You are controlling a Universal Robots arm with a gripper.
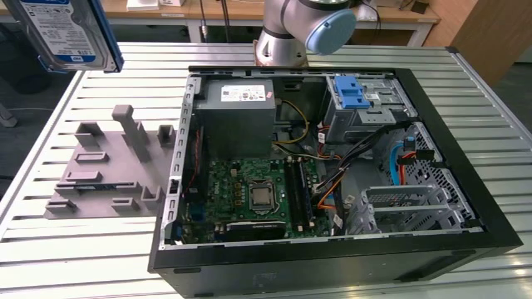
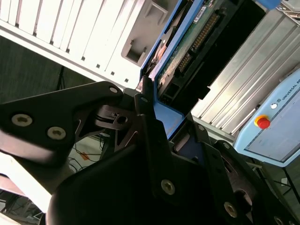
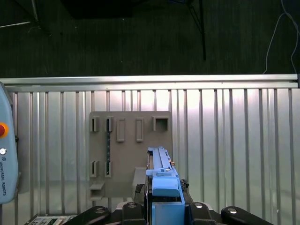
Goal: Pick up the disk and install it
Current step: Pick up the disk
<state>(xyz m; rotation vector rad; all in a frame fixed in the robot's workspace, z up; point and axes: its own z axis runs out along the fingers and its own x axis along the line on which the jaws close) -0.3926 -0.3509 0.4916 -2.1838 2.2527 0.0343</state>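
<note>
The tool (image 2: 166, 115) grips the disk (image 1: 68, 31), holding it high above the grey rack (image 1: 108, 168) on the desk (image 1: 75, 249).

An open computer case (image 1: 332, 269) lies on the slatted table (image 1: 66, 249), beside a grey slotted fixture (image 1: 99, 187), perhaps plastic
</note>
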